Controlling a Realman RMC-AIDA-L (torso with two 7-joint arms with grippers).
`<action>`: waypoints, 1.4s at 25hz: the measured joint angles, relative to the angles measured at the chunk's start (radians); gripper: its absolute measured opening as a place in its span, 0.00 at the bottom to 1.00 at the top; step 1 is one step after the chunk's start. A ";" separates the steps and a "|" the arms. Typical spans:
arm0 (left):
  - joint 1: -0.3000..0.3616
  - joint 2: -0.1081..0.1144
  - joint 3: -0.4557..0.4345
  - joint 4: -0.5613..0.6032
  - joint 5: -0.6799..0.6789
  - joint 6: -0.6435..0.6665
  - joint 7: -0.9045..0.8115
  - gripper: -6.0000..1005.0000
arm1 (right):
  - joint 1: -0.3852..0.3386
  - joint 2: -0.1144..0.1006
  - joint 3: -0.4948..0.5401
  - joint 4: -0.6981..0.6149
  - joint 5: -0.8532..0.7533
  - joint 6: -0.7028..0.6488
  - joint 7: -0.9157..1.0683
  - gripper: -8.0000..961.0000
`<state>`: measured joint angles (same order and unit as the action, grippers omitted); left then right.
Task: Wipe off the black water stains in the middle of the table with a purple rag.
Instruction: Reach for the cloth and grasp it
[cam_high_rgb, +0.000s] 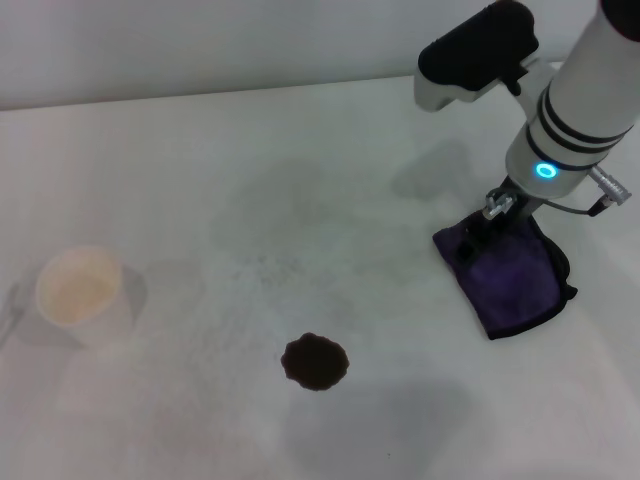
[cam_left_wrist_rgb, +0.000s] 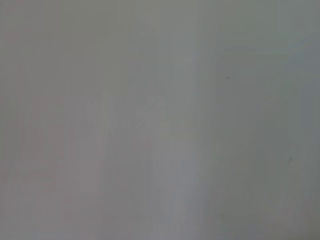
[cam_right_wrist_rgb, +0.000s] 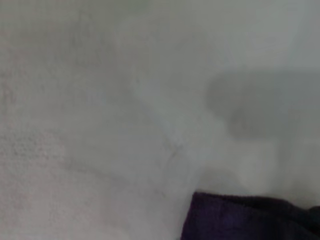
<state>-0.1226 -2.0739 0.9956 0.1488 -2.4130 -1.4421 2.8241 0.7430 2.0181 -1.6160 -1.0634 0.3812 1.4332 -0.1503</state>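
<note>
The purple rag (cam_high_rgb: 512, 277) lies mostly flat on the white table (cam_high_rgb: 200, 180) at the right. My right gripper (cam_high_rgb: 490, 225) is down on the rag's far edge; its fingers are in view below the wrist. The right wrist view shows a corner of the rag (cam_right_wrist_rgb: 240, 220) on the bare table. The black water stain (cam_high_rgb: 315, 361) is a small dark blotch near the front middle, well to the left of the rag. The left gripper is out of the head view; its wrist view shows only blank table.
A small white paper cup (cam_high_rgb: 79, 291) stands at the left, far from the stain. Faint grey smudges (cam_high_rgb: 270, 230) mark the table's middle. The table's back edge (cam_high_rgb: 200, 95) runs along the top.
</note>
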 joint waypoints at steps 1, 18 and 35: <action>-0.004 0.000 0.000 0.000 0.000 0.000 0.000 0.89 | 0.009 0.000 -0.001 0.023 0.001 -0.005 -0.004 0.78; -0.008 0.000 0.000 -0.004 0.000 0.003 0.000 0.89 | 0.120 0.002 -0.005 0.248 0.006 -0.055 -0.041 0.65; -0.011 -0.002 0.000 -0.008 0.000 0.003 0.001 0.89 | 0.121 0.006 -0.030 0.245 0.016 -0.031 -0.059 0.23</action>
<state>-0.1331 -2.0761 0.9955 0.1411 -2.4129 -1.4388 2.8255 0.8638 2.0244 -1.6460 -0.8188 0.3968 1.4020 -0.2088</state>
